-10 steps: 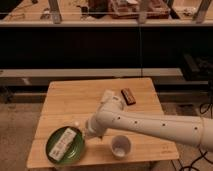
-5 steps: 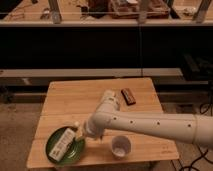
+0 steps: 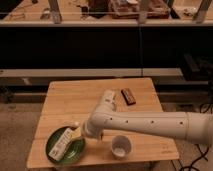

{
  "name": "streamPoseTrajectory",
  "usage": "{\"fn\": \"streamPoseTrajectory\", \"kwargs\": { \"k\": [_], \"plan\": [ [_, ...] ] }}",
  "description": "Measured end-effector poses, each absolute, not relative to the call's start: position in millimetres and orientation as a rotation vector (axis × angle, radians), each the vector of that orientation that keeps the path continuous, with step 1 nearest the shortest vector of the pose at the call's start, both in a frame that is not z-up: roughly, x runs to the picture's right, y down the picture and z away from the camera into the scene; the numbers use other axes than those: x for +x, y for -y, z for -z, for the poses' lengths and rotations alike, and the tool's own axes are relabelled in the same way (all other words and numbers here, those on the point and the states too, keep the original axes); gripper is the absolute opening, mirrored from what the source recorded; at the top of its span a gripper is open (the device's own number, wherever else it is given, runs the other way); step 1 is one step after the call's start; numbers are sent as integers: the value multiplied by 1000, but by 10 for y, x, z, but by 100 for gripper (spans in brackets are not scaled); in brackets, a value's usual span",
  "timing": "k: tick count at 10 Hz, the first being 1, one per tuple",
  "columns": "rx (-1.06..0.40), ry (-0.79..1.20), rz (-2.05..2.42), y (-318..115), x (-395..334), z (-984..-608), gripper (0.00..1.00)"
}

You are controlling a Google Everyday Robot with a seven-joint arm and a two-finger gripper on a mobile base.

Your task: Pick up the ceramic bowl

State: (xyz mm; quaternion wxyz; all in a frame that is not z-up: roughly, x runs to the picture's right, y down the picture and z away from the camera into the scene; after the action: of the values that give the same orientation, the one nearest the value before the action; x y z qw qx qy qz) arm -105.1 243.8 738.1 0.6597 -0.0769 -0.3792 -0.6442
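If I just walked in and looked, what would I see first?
The big white robot arm reaching in from the right across the wooden table. Its end effector is down at the right edge of the green ceramic bowl at the table's front left corner, and a pale packet lies in the bowl. A small white cup stands just right of the bowl, and a dark bar lies near the back right.
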Motion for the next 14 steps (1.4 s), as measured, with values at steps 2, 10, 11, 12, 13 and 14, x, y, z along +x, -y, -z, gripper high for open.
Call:
{"fn": "streamPoseTrajectory", "kwargs": {
  "k": [2,10,11,12,13,14],
  "plan": [
    [-191,863,1459,-2478,-1047,-7440,73],
    [-251,888,1500,-2648,-1101,-7580,52],
    [-255,898,1504,-2672,-1140,-7605,52],
    [-260,909,1508,-2695,-1182,-7635,52],
    [-263,920,1510,-2717,-1225,-7665,52],
    [-264,927,1510,-2725,-1245,-7685,52]
  ]
}}
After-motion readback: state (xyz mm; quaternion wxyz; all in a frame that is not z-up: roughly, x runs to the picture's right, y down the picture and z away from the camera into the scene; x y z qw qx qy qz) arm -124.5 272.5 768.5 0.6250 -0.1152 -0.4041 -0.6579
